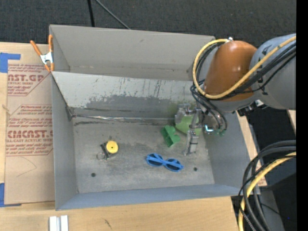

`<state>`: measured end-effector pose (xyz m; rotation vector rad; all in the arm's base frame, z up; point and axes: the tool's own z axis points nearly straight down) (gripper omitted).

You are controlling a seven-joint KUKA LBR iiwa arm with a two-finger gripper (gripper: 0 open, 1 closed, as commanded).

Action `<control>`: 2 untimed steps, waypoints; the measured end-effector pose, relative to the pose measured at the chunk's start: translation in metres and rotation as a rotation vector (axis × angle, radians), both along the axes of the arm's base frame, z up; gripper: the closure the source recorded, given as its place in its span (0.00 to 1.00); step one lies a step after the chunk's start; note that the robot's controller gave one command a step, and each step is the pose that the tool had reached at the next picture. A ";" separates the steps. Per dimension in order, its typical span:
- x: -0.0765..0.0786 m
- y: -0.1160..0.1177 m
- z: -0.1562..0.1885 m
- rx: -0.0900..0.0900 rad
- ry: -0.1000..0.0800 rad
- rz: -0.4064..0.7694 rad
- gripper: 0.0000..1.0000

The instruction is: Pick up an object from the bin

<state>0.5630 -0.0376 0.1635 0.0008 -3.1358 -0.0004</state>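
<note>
Few loose things: a handful of small pieces lie spread over the floor of the grey bin point(139, 81), with no heap.
Front of floor: a blue piece point(164, 162) shaped like two joined loops lies flat, just ahead and to the left of the claw, apart from it.
Left of floor: a small yellow round piece point(111, 147) sits well apart from the rest.
Claw point(192, 147): it points down at the right side of the floor with its tip low. Whether it is wide or narrow cannot be told, and nothing is seen held in it.
Likely thing to pick: a green block point(170, 135), tilted, lies just beside the claw on its left.
Behind the block: a paler green piece point(183, 124) lies close against the claw's body, partly hidden.
Step in hand: probably lining up on the green block.
Doing it well: centre the claw over the block, straddle its narrower sides, go down close to the floor, then close and lift straight up.
Risk: a sideways nudge could push the block or drag the paler piece along.
</note>
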 end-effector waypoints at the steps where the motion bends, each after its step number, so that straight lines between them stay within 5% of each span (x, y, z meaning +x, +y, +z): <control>1: -0.026 0.001 -0.090 0.001 -0.009 -0.088 0.00; 2: -0.024 0.001 -0.086 0.000 -0.011 -0.086 1.00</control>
